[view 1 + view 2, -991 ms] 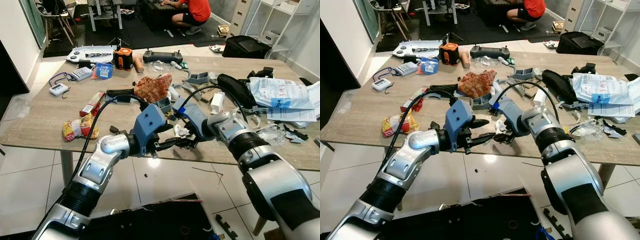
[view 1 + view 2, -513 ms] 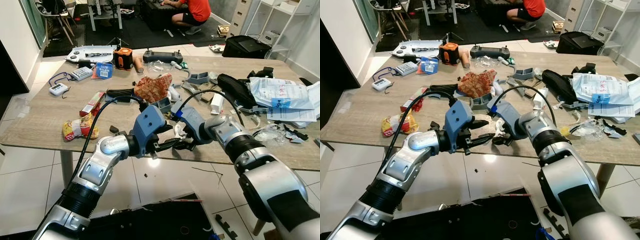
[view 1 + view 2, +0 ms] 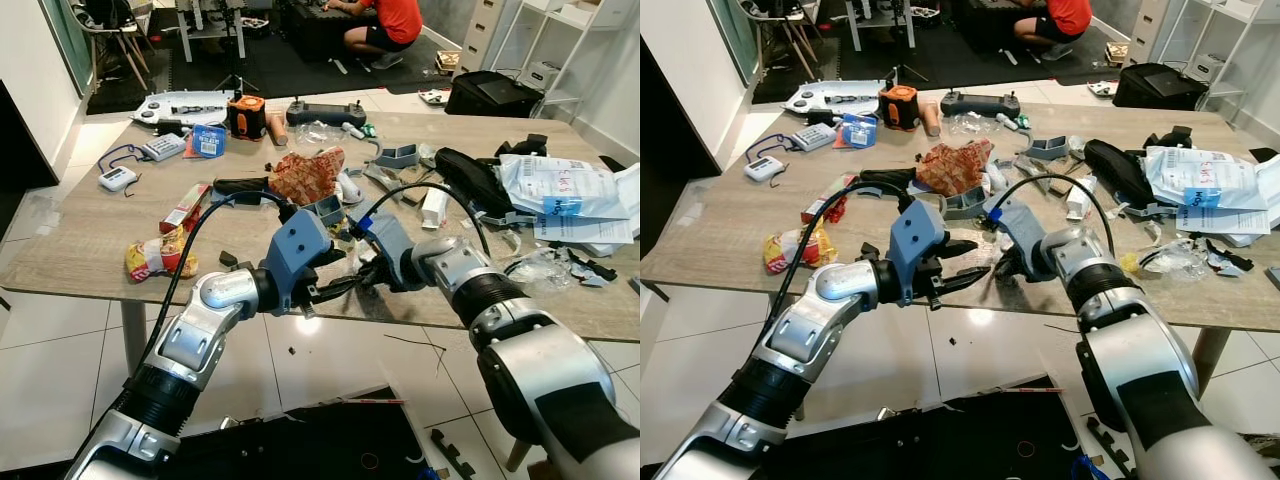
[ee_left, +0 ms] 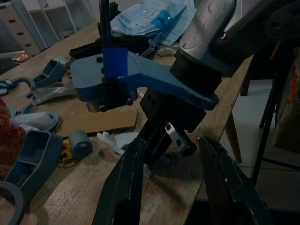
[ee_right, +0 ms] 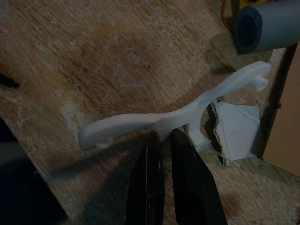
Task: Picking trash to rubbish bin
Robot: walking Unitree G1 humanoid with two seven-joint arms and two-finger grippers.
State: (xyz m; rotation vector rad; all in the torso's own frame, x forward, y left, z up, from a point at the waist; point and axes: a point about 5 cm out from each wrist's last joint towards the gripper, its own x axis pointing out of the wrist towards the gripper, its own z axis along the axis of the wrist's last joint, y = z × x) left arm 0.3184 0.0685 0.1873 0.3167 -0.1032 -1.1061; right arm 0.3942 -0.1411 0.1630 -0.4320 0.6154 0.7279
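Since half a second ago the right gripper has drawn a little away from the bench edge toward the blue-grey parts, and some white still shows just beside its fingers in the head views. Its fingers are pressed almost together, pinching the middle of a curved white plastic strip; the strip spreads out to both sides of the fingertips and lies low over the wooden bench. Just past the fingertips sit a torn white paper scrap, a grey foam tube and the edge of a brown cardboard piece.

Facing it from the bench edge, the left gripper hovers with its fingers spread, nothing between them; the right gripper's blue housing fills the space beyond their tips.

Well beyond both grippers, a crumpled red-brown wrapper lies mid-bench, and a yellow snack packet rests well off to the left gripper's outer side.
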